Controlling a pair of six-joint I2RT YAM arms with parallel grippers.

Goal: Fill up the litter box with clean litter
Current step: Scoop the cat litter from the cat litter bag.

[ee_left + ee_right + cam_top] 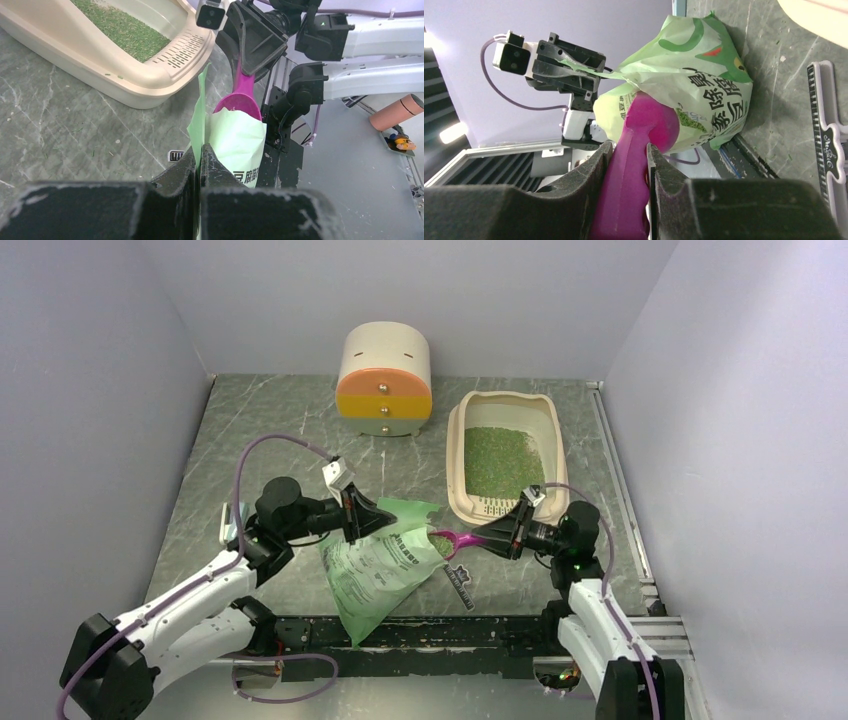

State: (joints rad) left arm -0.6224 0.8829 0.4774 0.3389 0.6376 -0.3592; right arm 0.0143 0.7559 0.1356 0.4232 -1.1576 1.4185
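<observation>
The beige litter box stands at the back right with a layer of green clean litter in it, also seen in the left wrist view as litter behind the slotted ledge. A green printed bag lies between the arms. My left gripper is shut on the bag's upper edge and holds its mouth up. My right gripper is shut on the handle of a magenta scoop. The scoop's bowl sits in the bag's mouth with green granules in it.
A round beige-and-orange drawer unit stands at the back centre. A white and black bag clip lies on the table just right of the bag, near the black front rail. Grey walls close in three sides.
</observation>
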